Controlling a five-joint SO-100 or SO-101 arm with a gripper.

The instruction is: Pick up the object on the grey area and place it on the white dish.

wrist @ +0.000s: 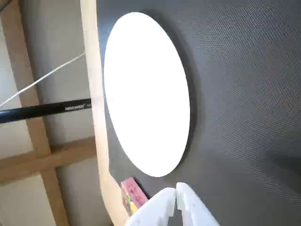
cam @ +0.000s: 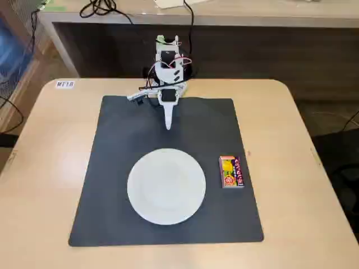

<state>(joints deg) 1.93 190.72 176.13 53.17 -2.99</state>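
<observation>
The small red and magenta packet (cam: 231, 171) lies flat on the dark grey mat (cam: 118, 185), just right of the white plate (cam: 166, 186) in the fixed view. The plate sits near the mat's middle and is bare. My white gripper (cam: 168, 126) hangs over the mat's far edge, pointing down, just behind the plate, and its fingers are closed together with nothing between them. In the wrist view the fingertips (wrist: 165, 200) meet at the bottom edge, the plate (wrist: 146, 89) fills the middle and the packet (wrist: 130, 195) shows at the lower left beside the gripper (wrist: 176, 194).
The mat lies on a beige tabletop (cam: 45, 162) with rounded corners. The arm's base (cam: 168, 61) stands at the table's far edge, with cables behind it. A black stand pole (wrist: 42, 111) and a wooden frame show past the table edge in the wrist view.
</observation>
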